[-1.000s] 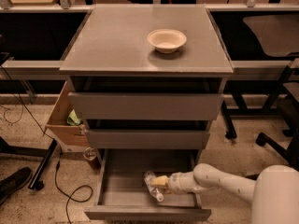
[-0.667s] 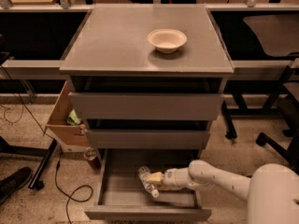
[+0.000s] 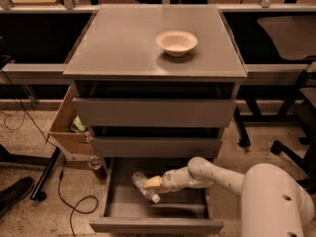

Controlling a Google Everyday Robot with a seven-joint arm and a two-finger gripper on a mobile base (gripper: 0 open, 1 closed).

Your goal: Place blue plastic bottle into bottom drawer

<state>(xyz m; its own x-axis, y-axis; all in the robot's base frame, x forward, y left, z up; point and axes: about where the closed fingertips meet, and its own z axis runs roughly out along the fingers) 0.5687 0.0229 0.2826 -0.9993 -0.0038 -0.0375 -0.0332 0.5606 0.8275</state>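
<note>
Bottom drawer [image 3: 158,226]: lowest of three, open
Bottle [image 3: 140,181]: one, lying diagonally, cap front-right
Gripper [image 3: 152,183]: one, opening at bottle inside drawer
Bowl [image 3: 177,42]: one

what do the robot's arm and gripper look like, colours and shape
The arm is smooth, rounded and off-white, with bulbous joints and a big domed shell at its base dotted with small dark holes. No cables or markings show. The gripper, down in the open bottom drawer and opening at the bottle, has pale yellowish fingers.
</note>
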